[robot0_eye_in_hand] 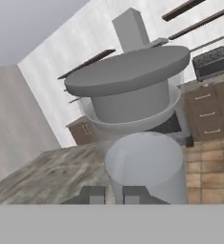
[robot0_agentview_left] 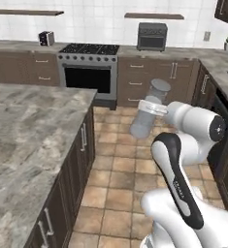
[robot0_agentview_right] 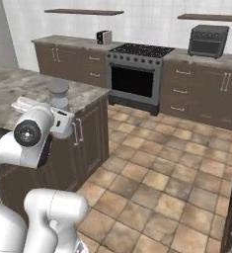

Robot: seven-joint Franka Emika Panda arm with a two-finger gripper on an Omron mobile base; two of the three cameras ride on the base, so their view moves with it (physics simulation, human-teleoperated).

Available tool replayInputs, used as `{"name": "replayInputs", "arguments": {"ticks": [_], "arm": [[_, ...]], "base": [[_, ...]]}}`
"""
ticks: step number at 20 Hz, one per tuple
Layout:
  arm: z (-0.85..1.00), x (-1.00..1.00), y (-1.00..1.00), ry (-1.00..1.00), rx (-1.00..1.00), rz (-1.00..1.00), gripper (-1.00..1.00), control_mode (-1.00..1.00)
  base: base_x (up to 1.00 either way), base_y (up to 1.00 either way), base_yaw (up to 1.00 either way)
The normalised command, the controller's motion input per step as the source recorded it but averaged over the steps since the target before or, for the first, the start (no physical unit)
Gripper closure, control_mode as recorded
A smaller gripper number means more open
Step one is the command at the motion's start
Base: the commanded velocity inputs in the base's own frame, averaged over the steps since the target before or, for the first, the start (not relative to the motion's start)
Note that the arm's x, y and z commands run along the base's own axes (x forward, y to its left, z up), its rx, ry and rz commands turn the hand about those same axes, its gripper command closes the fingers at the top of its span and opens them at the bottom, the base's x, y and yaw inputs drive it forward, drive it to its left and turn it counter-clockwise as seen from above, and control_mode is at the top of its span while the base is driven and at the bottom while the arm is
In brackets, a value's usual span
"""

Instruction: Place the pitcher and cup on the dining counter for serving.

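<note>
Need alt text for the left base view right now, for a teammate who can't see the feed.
The white arm's gripper holds the pale-grey translucent pitcher tilted in the air above the tiled floor, right of the marble-topped dining counter. A stove and dark brown cabinets line the back wall.

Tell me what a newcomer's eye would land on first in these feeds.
First, the tall pale-grey translucent pitcher, gripped at its neck by the white arm's two-finger gripper and held tilted in the air above the brown floor tiles. Next, the broad grey-brown veined marble dining counter on the left of the left base view. Behind, a steel-fronted black stove against the back wall.
</note>
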Motion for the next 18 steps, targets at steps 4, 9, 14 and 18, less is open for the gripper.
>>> {"name": "replayInputs", "arguments": {"ticks": [4, 9, 14, 18], "arm": [[0.00, 0.00, 0.00, 0.00, 0.00, 0.00, 1.00, 1.00], [0.00, 0.00, 0.00, 0.00, 0.00, 0.00, 1.00, 1.00], [0.00, 0.00, 0.00, 0.00, 0.00, 0.00, 1.00, 1.00], [0.00, 0.00, 0.00, 0.00, 0.00, 0.00, 1.00, 1.00]], "base": [[0.88, 0.22, 0.67], [1.00, -0.08, 0.60], [1.00, -0.63, 0.47], [1.00, -0.78, 0.43]]}}
